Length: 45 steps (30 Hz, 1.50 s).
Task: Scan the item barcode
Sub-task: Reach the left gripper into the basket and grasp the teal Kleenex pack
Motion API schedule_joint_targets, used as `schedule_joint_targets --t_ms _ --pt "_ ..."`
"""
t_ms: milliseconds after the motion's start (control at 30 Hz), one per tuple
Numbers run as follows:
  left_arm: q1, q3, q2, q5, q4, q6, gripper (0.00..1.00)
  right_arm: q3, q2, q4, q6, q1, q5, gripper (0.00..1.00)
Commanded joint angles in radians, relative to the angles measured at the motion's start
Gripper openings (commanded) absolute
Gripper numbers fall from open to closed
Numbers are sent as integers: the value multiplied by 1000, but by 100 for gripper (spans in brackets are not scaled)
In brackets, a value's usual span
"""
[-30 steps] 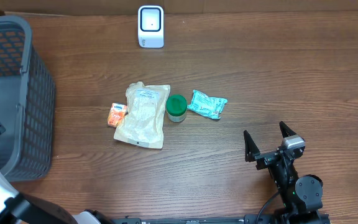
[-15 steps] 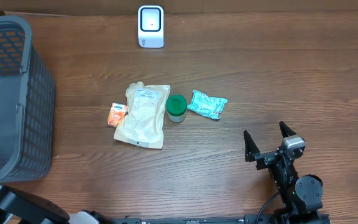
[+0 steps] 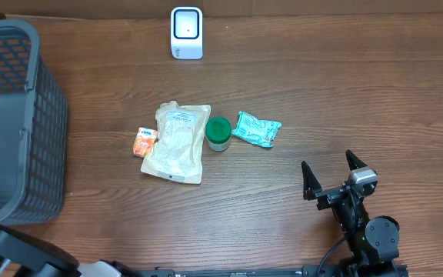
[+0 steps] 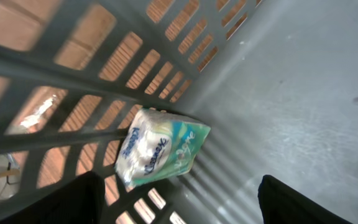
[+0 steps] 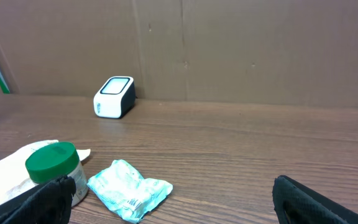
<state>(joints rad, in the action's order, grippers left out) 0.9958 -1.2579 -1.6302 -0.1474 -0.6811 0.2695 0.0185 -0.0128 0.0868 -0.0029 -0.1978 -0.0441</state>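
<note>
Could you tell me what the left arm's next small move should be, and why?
Probably lower the left gripper further into the basket to grasp the tissue pack: its jaws stand open, the tissue pack lies free on the basket floor, while the pouch and jar wait on the table.

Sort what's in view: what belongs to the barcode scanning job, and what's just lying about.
Job: barcode scanner, beige pouch, green-lidded jar, teal packet, orange packet, grey basket, Kleenex pack.
Lying about: cardboard backdrop.
</note>
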Motion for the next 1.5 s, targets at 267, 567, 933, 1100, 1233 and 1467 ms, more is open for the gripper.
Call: schedule_joint_targets --t_ms 267,567,933,1100,1233,1467 --pt "18 10 -135 -9 40 14 77 -10 10 -6 2 -4 9 100" --pt "14 10 -193 -2 45 -50 71 -10 10 -6 1 -4 9 100" --pt "-36 12 -194 42 42 -46 69 -10 10 -6 1 -4 9 100" --pt "-36 12 -195 68 43 -46 66 -10 10 -6 1 -4 9 100" --pt "-36 21 -196 70 44 -46 63 -10 10 -6 1 -4 9 100" --pt "-36 82 -196 70 87 -49 60 -10 10 -6 1 -4 9 100"
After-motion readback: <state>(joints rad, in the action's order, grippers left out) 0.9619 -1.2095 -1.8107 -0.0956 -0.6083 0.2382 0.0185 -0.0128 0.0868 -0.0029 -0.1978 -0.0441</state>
